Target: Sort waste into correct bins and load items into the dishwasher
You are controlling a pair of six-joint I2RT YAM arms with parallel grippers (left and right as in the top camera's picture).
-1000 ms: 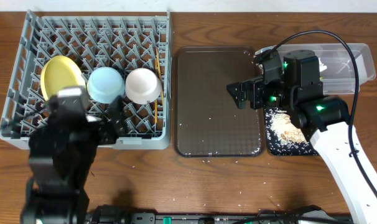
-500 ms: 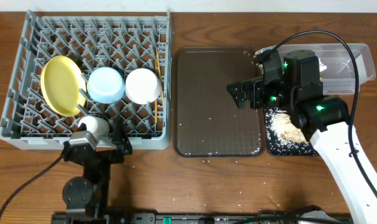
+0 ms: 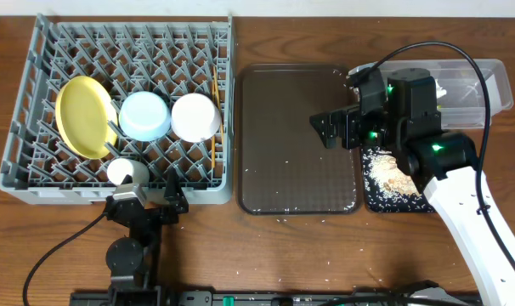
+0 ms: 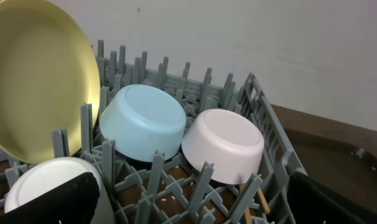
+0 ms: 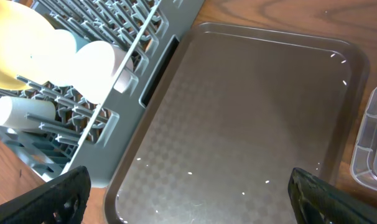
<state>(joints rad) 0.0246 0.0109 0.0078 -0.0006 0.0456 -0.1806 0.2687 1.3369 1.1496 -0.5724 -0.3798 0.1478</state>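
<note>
- The rack (image 3: pixel 198 51) is grey plastic with many upright pegs, and it stands on the left part of the bench (image 3: pixel 325 255).
- The plate (image 3: pixel 83 116) is round and yellow. It stands tilted on its edge between the pegs at the left side of the rack.
- The blue bowl (image 3: pixel 145 116) is light blue and lies upside down just right of the plate. The white bowl (image 3: pixel 195 116) lies the same way beside it, and the two bowls nearly touch.
- The cup (image 3: pixel 126 171) is small and white. It sits in the front row of the rack, below the plate and the blue bowl.
- The chopsticks (image 3: pixel 215 89) are thin and wooden, and they lie along the right side of the rack next to the white bowl.
- The brown tray (image 3: pixel 296 140) lies between the rack and the black tray (image 3: pixel 372 204). We see only a few white grains on it.
- The rice (image 3: pixel 389 172) makes a whitish heap in the black tray, partly under the right arm.
- The tub (image 3: pixel 487 85) is clear and stands behind the black tray.
- The left gripper (image 3: pixel 149 189) is at the front wall of the rack, close to the cup. Its jaws are wide and hold nothing.
- The right gripper (image 3: pixel 324 129) hangs over the right part of the brown tray. Its jaws are also wide and empty.
</note>
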